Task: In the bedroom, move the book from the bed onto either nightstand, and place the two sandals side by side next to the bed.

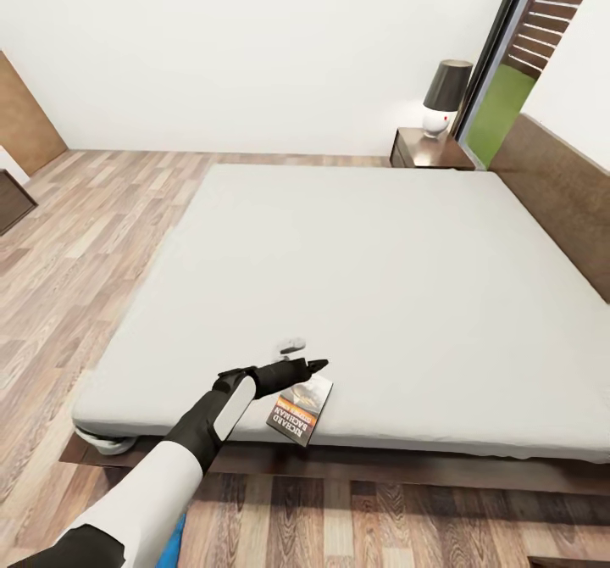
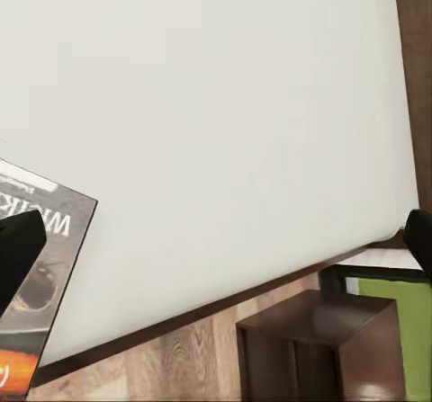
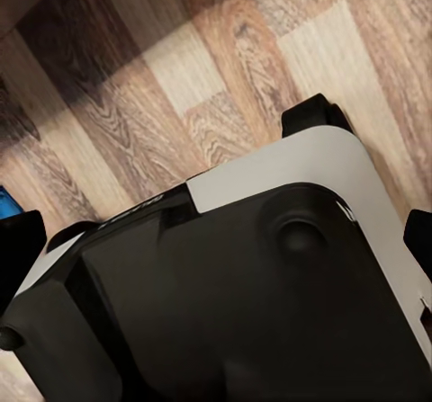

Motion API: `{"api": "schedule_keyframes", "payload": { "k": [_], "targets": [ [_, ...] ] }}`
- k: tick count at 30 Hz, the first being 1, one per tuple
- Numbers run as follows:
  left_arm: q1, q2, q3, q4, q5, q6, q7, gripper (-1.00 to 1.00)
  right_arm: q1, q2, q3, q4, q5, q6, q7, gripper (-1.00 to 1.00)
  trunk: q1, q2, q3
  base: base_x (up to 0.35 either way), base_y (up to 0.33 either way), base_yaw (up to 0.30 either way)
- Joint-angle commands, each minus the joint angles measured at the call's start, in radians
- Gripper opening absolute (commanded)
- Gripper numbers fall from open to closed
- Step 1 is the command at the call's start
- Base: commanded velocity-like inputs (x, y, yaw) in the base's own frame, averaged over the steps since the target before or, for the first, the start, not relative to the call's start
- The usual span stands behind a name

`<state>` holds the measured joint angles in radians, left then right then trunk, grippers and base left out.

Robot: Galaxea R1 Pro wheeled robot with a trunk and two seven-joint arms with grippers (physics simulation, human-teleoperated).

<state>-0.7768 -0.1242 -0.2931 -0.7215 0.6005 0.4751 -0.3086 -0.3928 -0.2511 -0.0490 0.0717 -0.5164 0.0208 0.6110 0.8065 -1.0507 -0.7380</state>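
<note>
book (image 1: 301,411) on bed (image 1: 356,280) edge | left jaws (image 1: 315,368) spread, just above it

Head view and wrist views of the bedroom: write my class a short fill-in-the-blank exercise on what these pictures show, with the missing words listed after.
1. The book lies on the bed, near its ____ edge.
2. The left gripper reaches over the book, which lies ____ on the mattress.
3. On the nightstand beside the headboard stands a ____.
4. The floor is made of ____ planks.

Missing words: front (nearest); flat; lamp; wood
</note>
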Motion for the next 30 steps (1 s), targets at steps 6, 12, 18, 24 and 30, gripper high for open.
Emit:
{"api": "schedule_keyframes", "payload": {
  "k": [6, 12, 18, 24, 30],
  "targets": [
    [0.021, 0.103, -0.003, -0.006, 0.008, 0.042, -0.151, 1.00, -0.001, -0.001, -0.005, 0.003, -0.004, 0.002, 0.005, 1.00, -0.023, 0.042, 0.018, 0.000, 0.000, 0.000],
    [0.081, 0.189, -0.004, -0.002, 0.008, 0.049, -0.338, 1.00, -0.001, -0.002, -0.005, 0.002, -0.005, 0.002, 0.006, 1.00, -0.046, 0.084, 0.037, 0.000, 0.000, 0.000],
    [0.092, 0.198, -0.004, 0.007, 0.007, 0.049, -0.348, 1.00, -0.001, -0.004, -0.005, 0.002, -0.005, 0.002, 0.006, 1.00, -0.069, 0.126, 0.056, 0.000, 0.000, 0.000],
    [0.120, 0.211, -0.004, 0.011, 0.005, 0.048, -0.378, 1.00, -0.001, -0.004, -0.005, 0.002, -0.005, 0.002, 0.006, 1.00, -0.092, 0.168, 0.075, 0.000, 0.000, 0.000],
    [0.151, 0.229, -0.004, 0.012, 0.003, 0.048, -0.433, 1.00, -0.001, -0.005, -0.005, 0.002, -0.005, 0.002, 0.005, 1.00, -0.115, 0.210, 0.093, 0.000, 0.000, 0.000]
  ]
}}
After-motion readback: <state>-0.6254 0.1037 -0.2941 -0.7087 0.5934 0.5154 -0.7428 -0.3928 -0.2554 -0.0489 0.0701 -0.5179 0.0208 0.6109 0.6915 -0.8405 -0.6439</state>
